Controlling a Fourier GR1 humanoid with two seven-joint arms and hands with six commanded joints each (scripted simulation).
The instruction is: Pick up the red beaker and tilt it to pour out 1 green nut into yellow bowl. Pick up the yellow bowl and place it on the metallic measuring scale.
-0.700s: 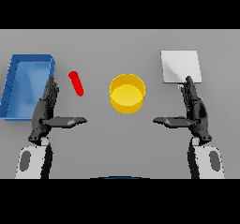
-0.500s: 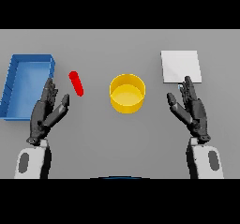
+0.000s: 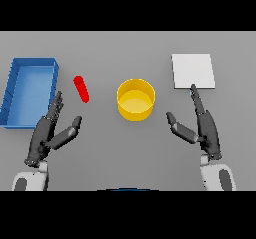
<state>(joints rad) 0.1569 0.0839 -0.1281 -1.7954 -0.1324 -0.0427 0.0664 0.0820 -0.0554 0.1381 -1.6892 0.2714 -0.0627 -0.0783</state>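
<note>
Standing upright on the grey tabletop (image 3: 125, 48), the red beaker (image 3: 81, 89) sits between the blue tray (image 3: 10, 90) and the yellow bowl (image 3: 135, 99). It touches neither neighbour.

Left hand (image 3: 47, 133): below and slightly left of the red beaker, near it but apart. Fingers straight and relaxed, pointing up toward the tray's near right corner; thumb spread out to the right, its tip just below the beaker's lower end. Holds nothing.

Yellow bowl: upright, centre of the tabletop, open mouth facing up. No contents can be made out inside.

Right hand (image 3: 202, 128): lower right of the bowl, apart from it. Fingers extended and loose, fingertips reaching up to the near edge of the metallic measuring scale (image 3: 193, 71); whether they touch it cannot be told. Thumb points left toward the bowl. Holds nothing.

Scale: flat pale square, upper right, well apart from the bowl.

Blue tray: far left, walls upright.
</note>
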